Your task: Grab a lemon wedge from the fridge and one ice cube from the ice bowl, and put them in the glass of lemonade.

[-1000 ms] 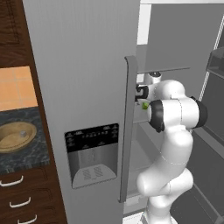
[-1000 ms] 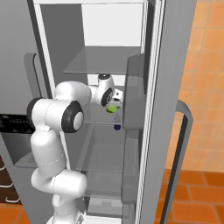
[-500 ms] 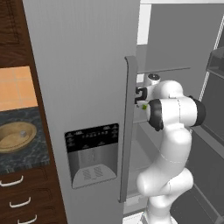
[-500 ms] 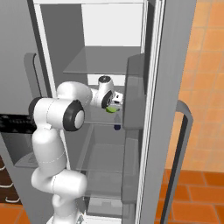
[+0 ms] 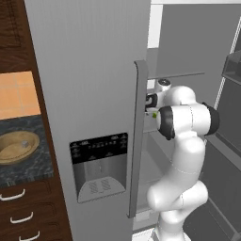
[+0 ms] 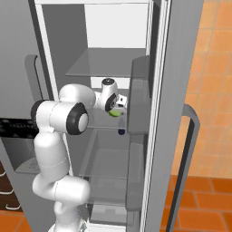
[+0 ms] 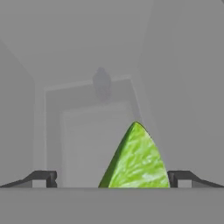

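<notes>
The grey fridge [image 5: 94,70] stands with its right door open, and my arm reaches onto a middle glass shelf [image 6: 97,124]. The lemon wedge [image 7: 135,159] is yellow-green and lies on that shelf between my two dark fingertips [image 7: 43,178]. My gripper [image 7: 113,179] is open around it, with a wide gap only on the left side of the wedge. From the base, the lemon wedge [image 6: 116,113] sits just under the gripper [image 6: 118,108] and is also visible beside the door handle [image 5: 155,114]. The wooden ice bowl [image 5: 16,147] rests on the dark counter at the left. The glass of lemonade is out of view.
The open fridge door [image 6: 172,90] with its grey door bin [image 6: 139,95] stands close to the right of the hand. A small dark object [image 6: 121,131] hangs just below the shelf edge. The closed dispenser door [image 5: 99,164] and its long handle [image 5: 137,141] are at the left.
</notes>
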